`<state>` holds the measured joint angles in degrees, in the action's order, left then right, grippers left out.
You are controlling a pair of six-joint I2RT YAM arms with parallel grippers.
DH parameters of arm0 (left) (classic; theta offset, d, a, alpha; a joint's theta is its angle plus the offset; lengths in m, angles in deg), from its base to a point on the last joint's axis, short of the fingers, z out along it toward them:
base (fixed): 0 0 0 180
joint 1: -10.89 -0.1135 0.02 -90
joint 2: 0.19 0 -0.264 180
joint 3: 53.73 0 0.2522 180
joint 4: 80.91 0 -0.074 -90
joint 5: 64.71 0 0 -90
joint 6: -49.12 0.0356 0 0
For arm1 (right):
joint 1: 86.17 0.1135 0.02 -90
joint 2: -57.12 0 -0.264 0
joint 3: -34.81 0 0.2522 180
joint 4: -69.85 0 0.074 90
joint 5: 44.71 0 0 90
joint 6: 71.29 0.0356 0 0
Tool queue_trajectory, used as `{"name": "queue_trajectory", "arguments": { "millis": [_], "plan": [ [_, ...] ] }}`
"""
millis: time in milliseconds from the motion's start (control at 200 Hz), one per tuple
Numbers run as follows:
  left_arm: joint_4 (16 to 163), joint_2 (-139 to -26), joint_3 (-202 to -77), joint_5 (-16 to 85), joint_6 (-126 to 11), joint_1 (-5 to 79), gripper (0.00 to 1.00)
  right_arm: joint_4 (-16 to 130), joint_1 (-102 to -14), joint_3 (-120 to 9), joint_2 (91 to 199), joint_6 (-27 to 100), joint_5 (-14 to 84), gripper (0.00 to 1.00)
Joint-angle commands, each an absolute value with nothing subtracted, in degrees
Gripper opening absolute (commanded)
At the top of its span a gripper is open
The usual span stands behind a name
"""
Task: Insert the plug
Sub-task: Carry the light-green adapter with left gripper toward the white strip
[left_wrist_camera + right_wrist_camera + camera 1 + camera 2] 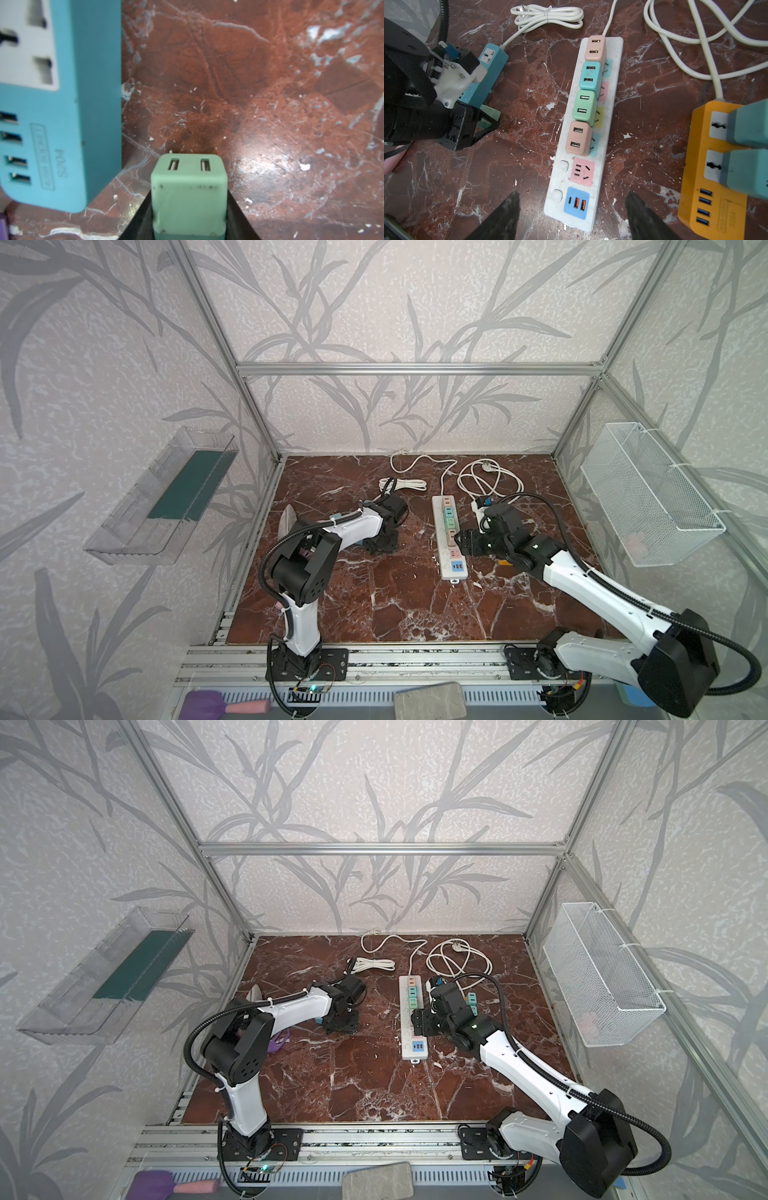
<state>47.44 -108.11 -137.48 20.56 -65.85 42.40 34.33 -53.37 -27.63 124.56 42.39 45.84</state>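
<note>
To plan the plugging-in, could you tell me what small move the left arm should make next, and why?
Probably lift straight up a little. The left pincer is shut on the green charger low by the table, and the blue power strip with a free socket lies right beside it.

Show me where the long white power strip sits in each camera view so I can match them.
Top view: white power strip lies mid-table, lengthwise away from the camera.
Top view: white power strip again mid-table.
Left wrist: not in it; a green plug fills the foreground.
Right wrist: the strip runs through the middle of the picture.
Shared landmark: tied white cable bundle, in all but the left wrist view.
</note>
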Motion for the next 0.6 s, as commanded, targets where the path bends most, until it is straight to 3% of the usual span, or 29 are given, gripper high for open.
{"name": "queue_trajectory", "arguments": {
  "millis": [0, 260, 455, 540, 595],
  "plan": [
    [47.85, -103.16, -138.19, 23.08, -61.94, 42.75, 0.23, 33.38, -53.83, -28.69, 122.54, 41.35, 45.53, 0.79],
    [62.61, -91.64, -133.32, 32.29, -53.31, 45.29, 0.17, 29.12, -55.37, -31.32, 122.58, 41.75, 45.42, 0.79],
    [85.84, -83.53, -122.58, 34.29, -44.68, 49.56, 0.01, 25.66, -57.08, -33.88, 122.00, 42.01, 41.88, 0.75],
    [99.99, -80.61, -115.63, 34.69, -40.61, 51.15, 0.00, 24.80, -57.12, -35.28, 121.72, 41.41, 38.46, 0.69],
    [107.49, -79.58, -111.95, 35.60, -38.12, 51.73, 0.00, 24.64, -56.93, -36.16, 121.96, 41.46, 35.21, 0.56]
  ]
}}
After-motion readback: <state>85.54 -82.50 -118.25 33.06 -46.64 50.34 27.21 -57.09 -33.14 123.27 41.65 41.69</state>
